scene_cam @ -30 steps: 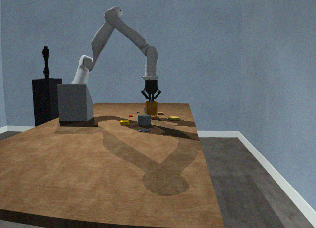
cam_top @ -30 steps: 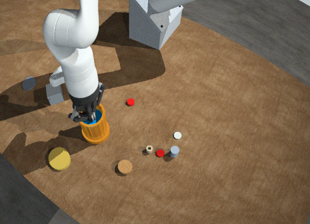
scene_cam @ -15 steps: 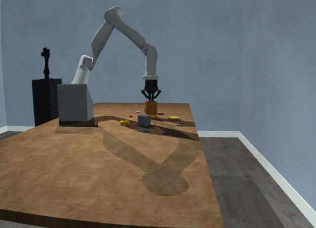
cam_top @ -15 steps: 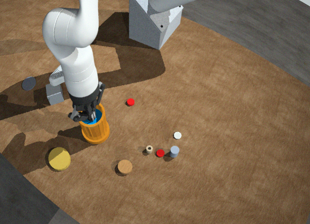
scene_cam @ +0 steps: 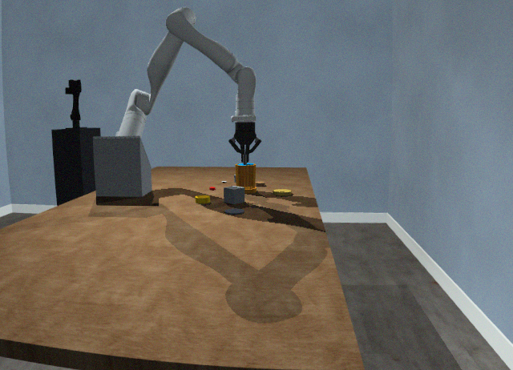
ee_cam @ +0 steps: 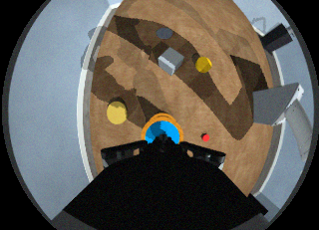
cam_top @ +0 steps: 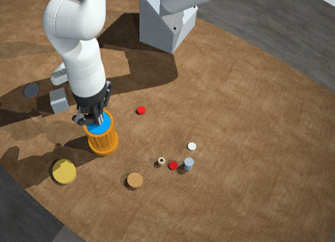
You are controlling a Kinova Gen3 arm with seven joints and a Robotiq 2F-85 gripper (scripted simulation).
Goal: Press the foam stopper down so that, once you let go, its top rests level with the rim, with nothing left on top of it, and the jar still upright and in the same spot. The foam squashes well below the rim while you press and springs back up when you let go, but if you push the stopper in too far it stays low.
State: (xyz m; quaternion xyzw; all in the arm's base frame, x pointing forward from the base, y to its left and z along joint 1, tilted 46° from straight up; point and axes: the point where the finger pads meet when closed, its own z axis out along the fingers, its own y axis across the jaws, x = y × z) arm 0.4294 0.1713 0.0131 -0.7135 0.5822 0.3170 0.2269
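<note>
An orange ribbed jar [cam_top: 102,139] stands upright on the wooden table, with a blue foam stopper [cam_top: 101,125] in its mouth. My gripper [cam_top: 93,120] is shut and empty, pointing straight down, with its fingertips at the stopper's top. In the side view the gripper [scene_cam: 245,160] stands right over the jar [scene_cam: 245,176], and only a thin blue line of the stopper shows at the rim. In the wrist view the stopper [ee_cam: 162,132] shows just ahead of the fingers, ringed by the orange rim.
A grey cube [cam_top: 58,100], a dark grey disc [cam_top: 31,89] and a yellow disc [cam_top: 64,171] lie near the jar. A tan disc [cam_top: 134,180], two red buttons [cam_top: 141,109], a white button [cam_top: 191,146] and small cylinders [cam_top: 188,163] lie to the right. The grey arm base [cam_top: 165,25] is behind.
</note>
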